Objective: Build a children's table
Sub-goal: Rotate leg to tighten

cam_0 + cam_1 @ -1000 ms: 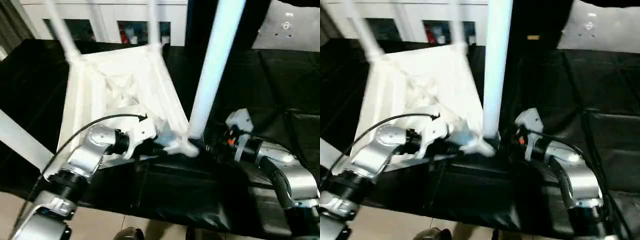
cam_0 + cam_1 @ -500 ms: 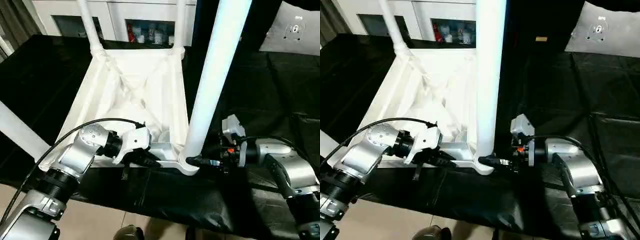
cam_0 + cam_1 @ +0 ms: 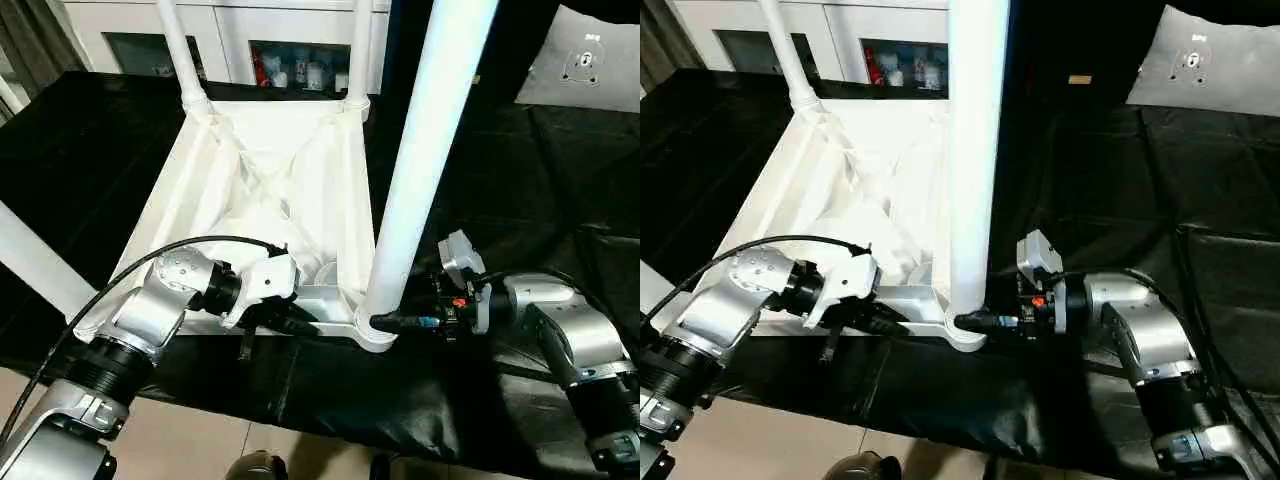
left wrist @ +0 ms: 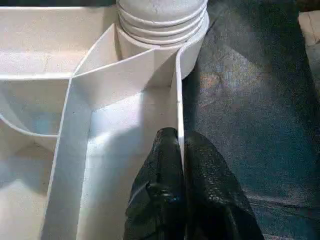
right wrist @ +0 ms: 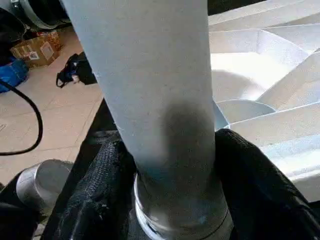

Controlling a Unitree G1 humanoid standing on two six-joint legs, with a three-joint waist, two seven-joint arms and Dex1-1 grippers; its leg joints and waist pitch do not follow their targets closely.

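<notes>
One white plastic square table top (image 3: 262,190) lying upside down on the black-covered bench (image 3: 560,170), four long white tapered round legs (image 3: 425,150) in the corners, near one upright. Left end effector (image 4: 181,165) pinched shut on the top's rim wall. Right end effector (image 5: 172,200) narrower than a second ago, fingers (image 5: 107,185) now on both sides of the near leg's base.

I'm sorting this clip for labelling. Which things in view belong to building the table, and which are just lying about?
Part of the job:
- upturned table top
- near leg and far legs
- left gripper, right gripper

Lying about:
- black cloth
- white cabinet
- white panel
</notes>
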